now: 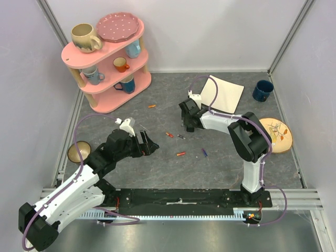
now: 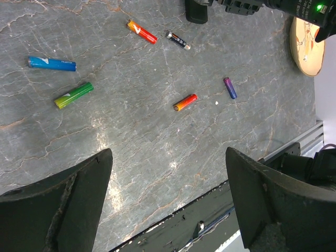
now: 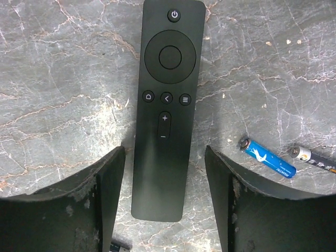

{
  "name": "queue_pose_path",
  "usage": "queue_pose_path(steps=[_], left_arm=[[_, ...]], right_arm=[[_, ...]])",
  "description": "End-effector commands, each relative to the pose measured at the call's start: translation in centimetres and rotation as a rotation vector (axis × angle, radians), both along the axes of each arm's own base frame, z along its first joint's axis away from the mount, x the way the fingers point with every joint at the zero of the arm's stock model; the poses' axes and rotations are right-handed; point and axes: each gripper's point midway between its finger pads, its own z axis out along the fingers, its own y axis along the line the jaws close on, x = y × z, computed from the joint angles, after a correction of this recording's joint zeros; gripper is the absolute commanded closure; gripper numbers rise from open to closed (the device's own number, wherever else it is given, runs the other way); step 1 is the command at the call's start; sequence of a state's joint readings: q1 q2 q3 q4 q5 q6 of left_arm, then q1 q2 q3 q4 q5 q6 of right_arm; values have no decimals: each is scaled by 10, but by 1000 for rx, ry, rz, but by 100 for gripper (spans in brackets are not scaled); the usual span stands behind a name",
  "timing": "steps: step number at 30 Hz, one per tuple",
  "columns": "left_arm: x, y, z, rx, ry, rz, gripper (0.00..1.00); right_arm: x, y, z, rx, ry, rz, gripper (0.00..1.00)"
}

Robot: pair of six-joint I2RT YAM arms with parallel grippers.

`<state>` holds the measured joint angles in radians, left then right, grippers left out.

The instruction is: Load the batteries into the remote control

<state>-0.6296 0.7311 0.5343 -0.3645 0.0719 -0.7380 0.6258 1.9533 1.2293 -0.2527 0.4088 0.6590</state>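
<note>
The remote control (image 3: 165,105), a slim black bar, lies flat on the grey table with its buttons facing up. My right gripper (image 3: 164,149) is open and straddles its lower end, with a gap on each side. In the top view that gripper (image 1: 190,125) hides the remote. Several batteries lie loose in the left wrist view: blue (image 2: 51,63), green (image 2: 73,95), orange-red (image 2: 185,102) and purple (image 2: 230,87). A blue battery (image 3: 268,157) lies right of the right fingers. My left gripper (image 2: 168,157) is open over bare table, holding nothing.
A pink shelf (image 1: 107,58) with mugs and a plate stands at the back left. A white sheet (image 1: 223,92) and a dark blue mug (image 1: 262,90) sit at the back right. A wooden plate (image 1: 276,135) lies at the right, a small bowl (image 1: 79,152) at the left.
</note>
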Motion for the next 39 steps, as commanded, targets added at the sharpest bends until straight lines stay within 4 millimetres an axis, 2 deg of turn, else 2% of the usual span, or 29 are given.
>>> queue_pose_path(steps=[1,10,12,15,16,18,19,22,25,28,31,34,37,39], left_arm=[[3,-1,9,-18,-28,6,7],[2,-1,9,-24,-26,8,7],[2,0,10,-23,-26,10,7],[3,2,14,-22,-39,19,8],[3,3,14,-16,-39,23,8],[6,5,21,-10,-57,34,8],[7,6,22,-1,-62,36,8],[11,8,28,8,-79,51,8],[18,15,30,30,-94,99,9],[22,21,32,43,-97,140,11],[25,32,31,65,-85,213,13],[27,44,26,87,-72,282,14],[26,50,23,92,-64,318,16],[24,52,23,78,-65,325,16]], right_arm=[[6,6,-3,15,-5,-8,35],[-6,4,-16,26,25,4,59],[-8,3,-16,28,26,7,61],[-9,3,-4,43,4,12,64],[-8,5,13,65,-26,15,64],[-11,8,32,65,-63,42,64],[-13,9,52,76,-99,53,64],[-30,21,80,73,-135,107,64],[-63,50,95,77,-155,187,65],[-88,62,96,81,-151,218,65],[-126,87,91,112,-133,269,64],[-152,101,78,137,-99,281,62],[-171,112,68,139,-82,287,62],[-176,118,66,144,-85,285,63]])
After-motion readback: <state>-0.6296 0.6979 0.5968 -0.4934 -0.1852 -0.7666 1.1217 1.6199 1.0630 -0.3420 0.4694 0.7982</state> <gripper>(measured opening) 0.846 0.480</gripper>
